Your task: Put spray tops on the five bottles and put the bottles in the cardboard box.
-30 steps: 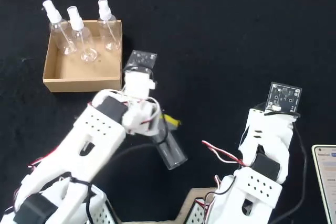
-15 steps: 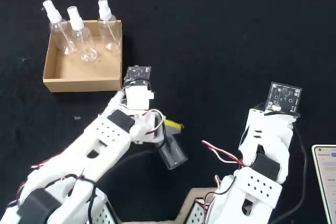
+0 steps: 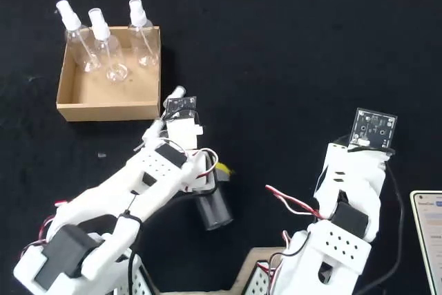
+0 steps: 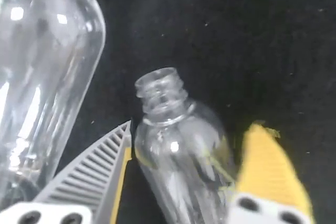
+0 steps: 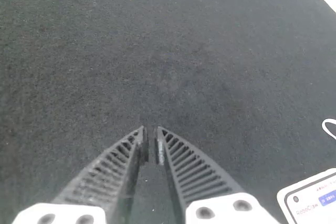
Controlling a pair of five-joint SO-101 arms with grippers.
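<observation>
— Three capped bottles (image 3: 103, 43) stand in the cardboard box (image 3: 65, 110) at the far left of the table (image 3: 290, 53). What about the other two?

— The left gripper (image 4: 192, 126) is open around one. Its grey and yellow jaws are around the body of the open-necked bottle (image 4: 176, 145), below the shoulder, and there's no top on it. From above, that bottle lies tilted under the arm, on the near side of the box and apart from it. A second bare bottle (image 4: 42, 77) looms right beside it in the wrist camera.

— And the right gripper (image 5: 150, 132)?

— Pinched nearly together with nothing in it, hanging over bare cloth well to the right.

— So what would you want here?

— I'd say the neck should be brought upright and held steady, clear of its neighbour, so a spray top can go straight down. There's a small white piece (image 3: 178, 92) just by the box corner. It might be a top, I can't tell. Clear plastic like that looks slippery, so a firm, low grip seems wise.
</observation>
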